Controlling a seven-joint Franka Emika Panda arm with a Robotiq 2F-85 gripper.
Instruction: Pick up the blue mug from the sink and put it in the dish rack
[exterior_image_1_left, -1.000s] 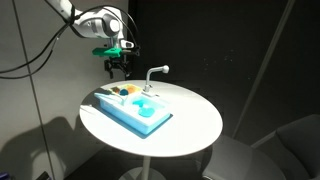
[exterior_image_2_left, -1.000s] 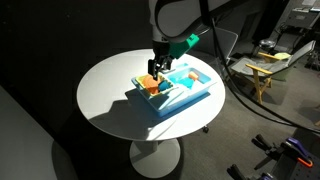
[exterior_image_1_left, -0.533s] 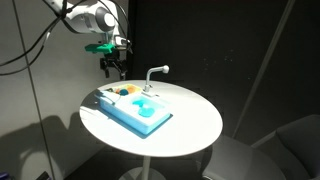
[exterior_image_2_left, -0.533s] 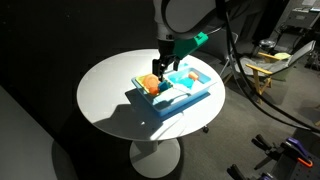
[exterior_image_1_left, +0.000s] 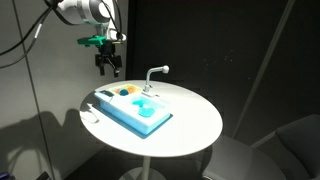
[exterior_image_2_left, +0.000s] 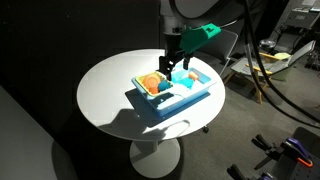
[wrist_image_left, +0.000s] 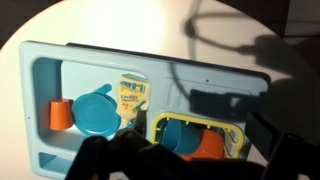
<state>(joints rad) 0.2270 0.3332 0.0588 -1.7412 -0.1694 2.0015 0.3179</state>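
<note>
On the round white tabletop (exterior_image_1_left: 192, 126) lies a light blue tray unit (wrist_image_left: 205, 85), long axis running across the wrist view and slantwise in both exterior views. Its sink (exterior_image_1_left: 148, 112) takes up the nearer part in an exterior view, with a curved pale faucet (exterior_image_1_left: 153, 73) standing at the tray's edge. The dish rack (wrist_image_left: 215, 150), a yellow rack with orange dishes in it, shows as an orange patch at one end of the tray in an exterior view (exterior_image_2_left: 150, 83). The claw (exterior_image_1_left: 108, 68) hangs well above that end of the tray, apart from everything; in the wrist view its dark fingers (wrist_image_left: 108, 160) are spread wide with nothing between them. The blue mug (wrist_image_left: 178, 134) sits inside the yellow rim of the rack, seen from above with its side showing, so it appears tipped on its side; handle direction cannot be told. The wrist view resolves the mug, a second round blue dish (wrist_image_left: 95, 113) and a small orange piece (wrist_image_left: 60, 115) in the adjoining recess. Only the exterior views show the claw's height.
</note>
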